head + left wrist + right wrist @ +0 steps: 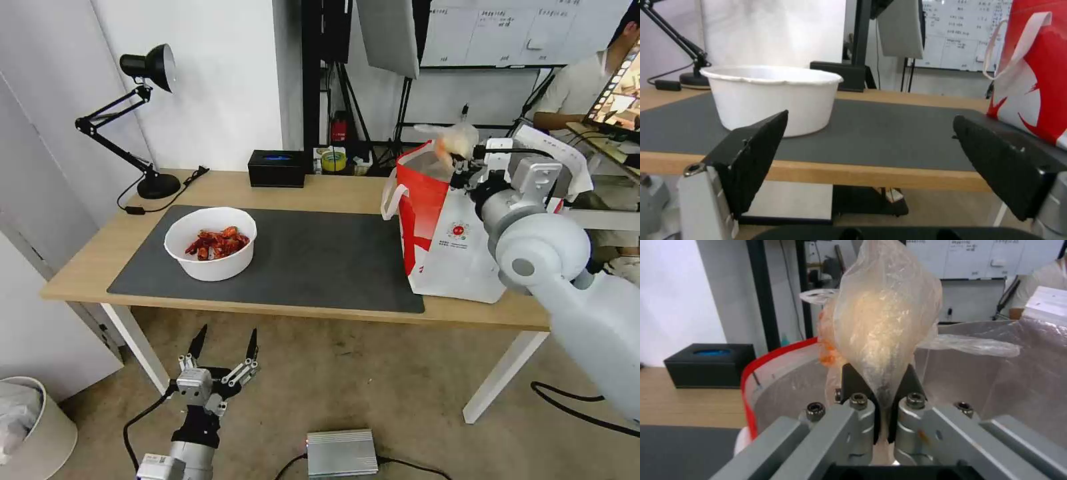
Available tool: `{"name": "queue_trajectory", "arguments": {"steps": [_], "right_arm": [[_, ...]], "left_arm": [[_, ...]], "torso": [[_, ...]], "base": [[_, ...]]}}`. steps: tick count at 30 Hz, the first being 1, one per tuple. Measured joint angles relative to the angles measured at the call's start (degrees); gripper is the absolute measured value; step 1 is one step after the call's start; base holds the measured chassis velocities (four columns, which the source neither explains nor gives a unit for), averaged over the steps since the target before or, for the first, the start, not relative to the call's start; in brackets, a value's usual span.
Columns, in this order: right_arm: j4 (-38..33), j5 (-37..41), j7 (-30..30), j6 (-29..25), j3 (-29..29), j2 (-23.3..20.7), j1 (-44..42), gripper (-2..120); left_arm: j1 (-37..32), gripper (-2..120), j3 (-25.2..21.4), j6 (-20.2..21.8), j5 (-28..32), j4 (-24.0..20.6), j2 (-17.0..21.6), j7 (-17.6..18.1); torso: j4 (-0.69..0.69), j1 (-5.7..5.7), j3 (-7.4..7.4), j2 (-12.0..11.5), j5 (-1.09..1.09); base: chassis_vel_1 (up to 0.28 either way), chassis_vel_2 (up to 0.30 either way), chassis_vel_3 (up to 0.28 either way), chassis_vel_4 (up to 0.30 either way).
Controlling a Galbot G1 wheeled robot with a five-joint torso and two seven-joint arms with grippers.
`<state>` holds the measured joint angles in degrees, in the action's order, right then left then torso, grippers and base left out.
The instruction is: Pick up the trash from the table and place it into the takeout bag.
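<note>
The right tool [882,386] is pinched on a beige plastic-wrapped lump [882,316], its two black fingers pressed against the thin crinkled film, and it holds that lump up over the open mouth of the large boxy white takeout bag with a red side panel and silver foil lining [443,233]. In the head view the lump [457,140] sits just above the bag's top rim, at the end of the right arm reaching in from the robot's right. The bag stands upright on the right end of the long light-wood desk [320,190], partly on the edge of the dark grey rectangular mat [313,257].

The left tool [223,353] is held level in front of the desk, a little higher than its top, with its black fingers spread wide and nothing between them. Toward the left end of the mat rests a white round bowl holding red crayfish shells [211,243], well apart from the bag. In the left wrist view the bowl [773,98] stands upright on the mat beyond the spread fingers
</note>
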<state>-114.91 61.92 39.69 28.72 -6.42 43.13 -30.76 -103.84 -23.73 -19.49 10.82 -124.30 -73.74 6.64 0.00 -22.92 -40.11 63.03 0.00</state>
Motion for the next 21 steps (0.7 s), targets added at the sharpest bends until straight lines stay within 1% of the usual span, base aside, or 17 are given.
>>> {"name": "queue_trajectory", "arguments": {"steps": [8,9,10,13,14,16,17,20,21], "right_arm": [[0.1,-0.1,0.1,0.1,0.0,-0.1,0.2,3],[-0.1,-0.1,0.0,0.1,0.0,-0.2,0.2,7],[-0.1,-0.1,0.0,0.1,0.0,-0.2,0.2,7],[-0.6,0.3,0.0,0.5,-0.4,-0.6,0.1,24],[-0.6,0.3,0.0,0.5,-0.4,-0.6,0.1,24],[-1.0,0.4,0.0,0.6,-0.6,-0.8,-0.1,34],[-1.0,0.4,0.0,0.6,-0.6,-0.8,-0.1,34],[-1.3,0.4,0.3,0.6,-0.7,-0.9,-0.3,49],[-1.3,0.4,0.3,0.6,-0.7,-0.9,-0.3,49]], "left_arm": [[-0.4,100,-0.1,-0.6,-0.3,-0.1,-0.3,0.0],[-0.4,100,0.0,-0.6,-0.3,-0.1,-0.4,-0.1],[-0.4,100,0.0,-0.6,-0.3,-0.1,-0.4,-0.1],[-0.5,100,0.2,-0.6,-0.5,-0.2,-0.5,-0.1],[-0.5,100,0.2,-0.6,-0.5,-0.2,-0.5,-0.1],[-0.6,100,0.2,-0.6,-0.7,-0.2,-0.6,-0.1],[-0.6,100,0.2,-0.6,-0.7,-0.2,-0.6,-0.1],[-0.6,100,0.2,-0.6,-0.7,-0.3,-0.6,-0.1],[-0.6,100,0.2,-0.6,-0.7,-0.3,-0.6,-0.1]], "torso": [[0.0,0.0,0.0,0.0,0.0],[0.0,0.0,0.0,0.0,0.0],[0.0,0.0,0.0,0.0,0.0],[0.0,0.0,0.0,0.0,-0.01],[0.0,0.0,0.0,0.0,-0.01],[0.0,0.0,0.0,0.0,-0.01],[0.0,0.0,0.0,0.0,-0.01],[0.0,0.0,0.0,0.0,-0.01],[0.0,0.0,0.0,0.0,-0.01]], "base": [[0.0,0.0,0.0,0.0],[0.0,0.0,0.0,0.0],[0.0,0.0,0.0,0.0],[0.0,0.0,0.0,0.0],[0.0,0.0,0.0,0.0],[0.0,0.0,0.0,0.0],[0.0,0.0,0.0,0.0],[0.0,0.0,0.0,0.0],[0.0,0.0,0.0,0.0]]}}
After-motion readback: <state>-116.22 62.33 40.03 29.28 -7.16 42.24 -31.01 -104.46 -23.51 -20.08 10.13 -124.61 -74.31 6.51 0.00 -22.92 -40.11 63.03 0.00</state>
